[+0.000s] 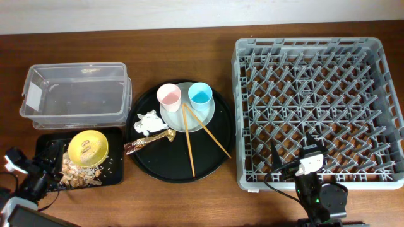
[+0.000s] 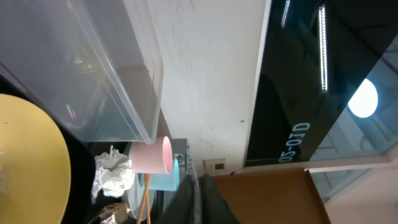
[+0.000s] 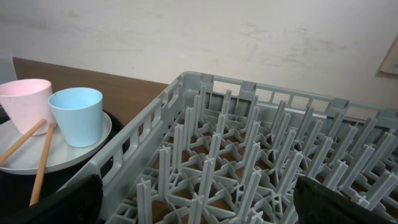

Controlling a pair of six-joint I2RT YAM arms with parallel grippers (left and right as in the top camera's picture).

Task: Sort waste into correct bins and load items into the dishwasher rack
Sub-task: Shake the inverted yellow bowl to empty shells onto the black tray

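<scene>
The right end effector is shown spread wide and empty, its dark fingers set over the pegs near the front of the dishwasher rack. The left end effector is placed at the front-left corner of the worktop, over the near-left edge of the shallow black tray. It is closed, and nothing is held.

The worktop is seen as dark brown grained wood, backed by an off-white wall. From the left wrist, a glossy dark panel is caught beside the wall, with lights and mirrored lettering reflected in it.

The rack, a square grey crate with rows of upright pegs, is stood on the right of the worktop, its pegs bare. A yellow bowl is rested on the shallow black tray, with beige-brown food scraps strewn around its near side. Behind that tray, a clear tub bearing a white label is set. Between tub and rack a round black tray is laid. On it, a pale grey plate carries a pink cup and a light-blue cup, upright and side by side. Two wooden chopsticks are laid from the plate onto the tray, fanning apart toward the front. A crumpled white tissue is seen just left of the plate, and a shiny brown-gold wrapper just in front of it.
</scene>
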